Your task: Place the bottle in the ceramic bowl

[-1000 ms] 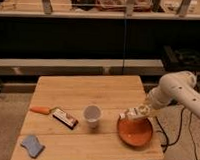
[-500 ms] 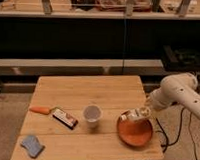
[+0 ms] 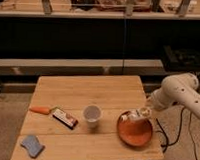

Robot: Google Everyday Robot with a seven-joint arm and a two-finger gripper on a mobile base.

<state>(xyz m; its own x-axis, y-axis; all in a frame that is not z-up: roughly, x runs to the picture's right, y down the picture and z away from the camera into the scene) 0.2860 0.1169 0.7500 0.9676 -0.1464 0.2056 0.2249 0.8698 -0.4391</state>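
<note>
The reddish-orange ceramic bowl (image 3: 135,132) sits on the wooden table (image 3: 88,91) near its front right corner. The small pale bottle (image 3: 132,116) lies on its side over the bowl's far rim. My gripper (image 3: 145,112), on the white arm (image 3: 177,93) that reaches in from the right, is right at the bottle's right end, just above the bowl's far right edge. Whether it still touches the bottle does not show.
A white cup (image 3: 92,114) stands left of the bowl. A dark snack packet (image 3: 65,118) and an orange carrot (image 3: 40,110) lie further left. A blue sponge (image 3: 31,144) is at the front left corner. Dark shelving runs behind the table.
The gripper and arm have hardly moved. The bottle now lies lower, at the bowl's far rim.
</note>
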